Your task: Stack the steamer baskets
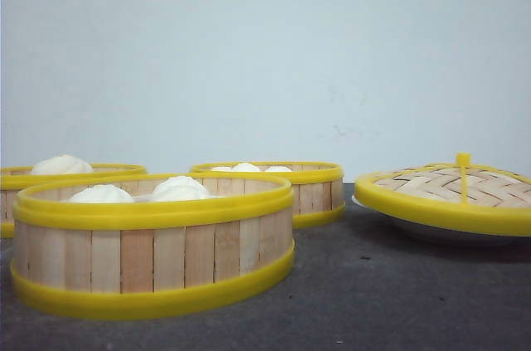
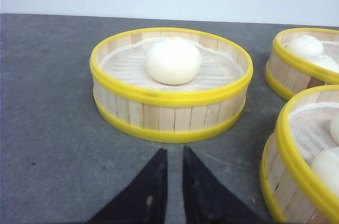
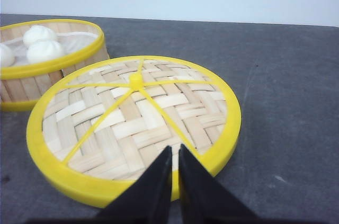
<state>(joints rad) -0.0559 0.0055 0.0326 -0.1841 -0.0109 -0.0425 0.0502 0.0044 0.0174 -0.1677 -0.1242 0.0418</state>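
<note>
Grey table (image 2: 53,128), single-bun steamer basket (image 2: 170,86) just beyond closed left tool (image 2: 172,152)

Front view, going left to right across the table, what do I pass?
Far-left steamer basket → near steamer basket → back steamer basket → woven lid on a white plate.
</note>
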